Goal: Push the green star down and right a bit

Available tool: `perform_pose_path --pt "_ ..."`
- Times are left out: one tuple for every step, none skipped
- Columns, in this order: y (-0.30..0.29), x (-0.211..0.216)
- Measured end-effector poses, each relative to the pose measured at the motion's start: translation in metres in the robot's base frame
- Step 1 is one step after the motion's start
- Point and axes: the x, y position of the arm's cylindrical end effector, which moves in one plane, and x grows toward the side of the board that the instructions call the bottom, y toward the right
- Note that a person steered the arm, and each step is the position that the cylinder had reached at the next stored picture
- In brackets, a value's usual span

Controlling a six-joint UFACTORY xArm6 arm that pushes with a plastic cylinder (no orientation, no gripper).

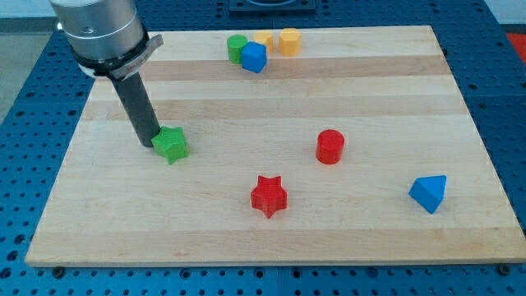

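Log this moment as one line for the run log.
my tip: at green star's upper-left edge, seemingly touching | path down-right: open | red star, red cylinder: farther right, apart | push: not visibly done

one view | high, angled down | whole board (pixel 271 90) framed

A lab: wooden board (pixel 271 238) on a blue perforated bench (pixel 20 99).
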Motion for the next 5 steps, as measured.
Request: perform_pose_path --pt "0.005 0.008" --pt "0.009 0.011" --pt "0.011 0.029" --pt "0.011 0.042" --pt "0.019 0.034"
